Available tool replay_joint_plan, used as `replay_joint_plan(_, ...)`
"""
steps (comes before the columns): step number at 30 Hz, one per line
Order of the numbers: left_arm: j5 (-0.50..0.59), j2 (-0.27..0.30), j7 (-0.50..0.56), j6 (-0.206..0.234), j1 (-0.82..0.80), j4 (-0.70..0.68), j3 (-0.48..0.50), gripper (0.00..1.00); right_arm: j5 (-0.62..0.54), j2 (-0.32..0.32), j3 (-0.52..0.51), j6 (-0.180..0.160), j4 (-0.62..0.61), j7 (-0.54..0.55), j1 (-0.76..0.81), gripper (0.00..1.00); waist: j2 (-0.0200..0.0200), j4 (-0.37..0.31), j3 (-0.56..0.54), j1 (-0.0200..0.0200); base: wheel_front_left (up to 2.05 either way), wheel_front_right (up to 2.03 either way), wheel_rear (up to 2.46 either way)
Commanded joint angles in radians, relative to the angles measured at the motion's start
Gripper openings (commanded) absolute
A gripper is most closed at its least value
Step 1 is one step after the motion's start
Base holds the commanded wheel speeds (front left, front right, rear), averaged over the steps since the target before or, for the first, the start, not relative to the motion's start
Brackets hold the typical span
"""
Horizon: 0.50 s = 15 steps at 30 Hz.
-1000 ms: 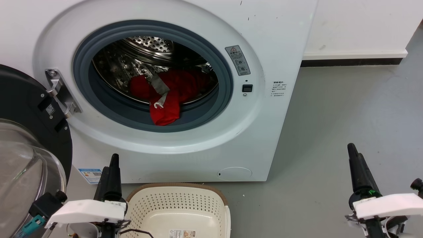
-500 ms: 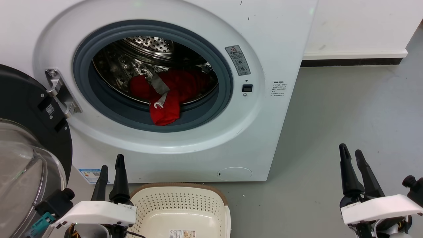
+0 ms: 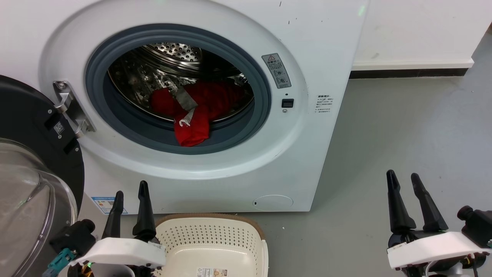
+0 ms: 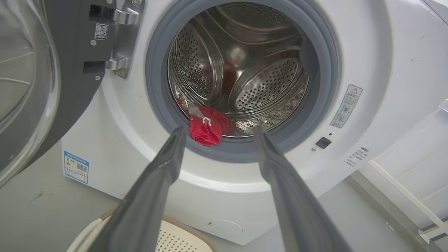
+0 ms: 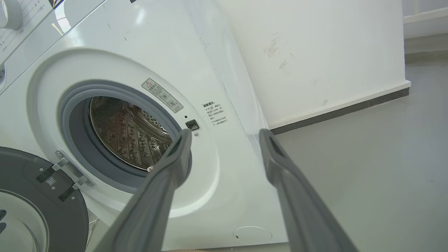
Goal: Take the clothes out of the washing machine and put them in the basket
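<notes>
Head view, desk asks: where do the clothes (image 3: 207,102) lie?

Field: Inside the washing machine (image 3: 326,161), heaped at the bottom of its steel drum (image 3: 173,50). One red fold laps out over the grey door seal (image 3: 265,96). The basket (image 3: 209,231) sits just in front of the machine, below the porthole, and what shows of it holds no garment.

Desk: And the arms?

Field: The left end effector (image 3: 131,187) hangs in front of the machine, just beside the basket, fingers apart with nothing between them. The right end effector (image 3: 402,173) is off the machine's right front corner, fingers likewise spread and bare.

Desk: What could go wrong?

Field: As I judge it, three things. Long fingers going in low could pinch the seal along with the fold draped on it. The glass door (image 3: 23,127), swung open at the machine's left, crowds the left arm's path. A grip on one fold may drag the whole heap, and cloth could slip to the floor (image 3: 384,127) in front of the machine, short of the basket.
</notes>
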Motion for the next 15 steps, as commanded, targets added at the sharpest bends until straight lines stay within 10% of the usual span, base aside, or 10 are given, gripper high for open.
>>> replay_joint_plan(1, 0.03, 0.003, -0.011, 0.004, 0.001, -0.016, -0.002, 1.0, -0.033, 0.0, 0.004, 0.0, -0.018, -0.009, -0.001, 1.0, -0.0001, 0.0, 0.0, 0.0, 0.0, 0.0, 0.0)
replay_joint_plan(15, 0.182, 0.003, -0.047, 0.017, 0.021, -0.029, -0.017, 1.0, -0.182, 0.0, 0.012, 0.0, -0.04, -0.046, 0.021, 1.0, -0.0001, 0.001, 0.003, 0.0, 0.0, 0.0, 0.0)
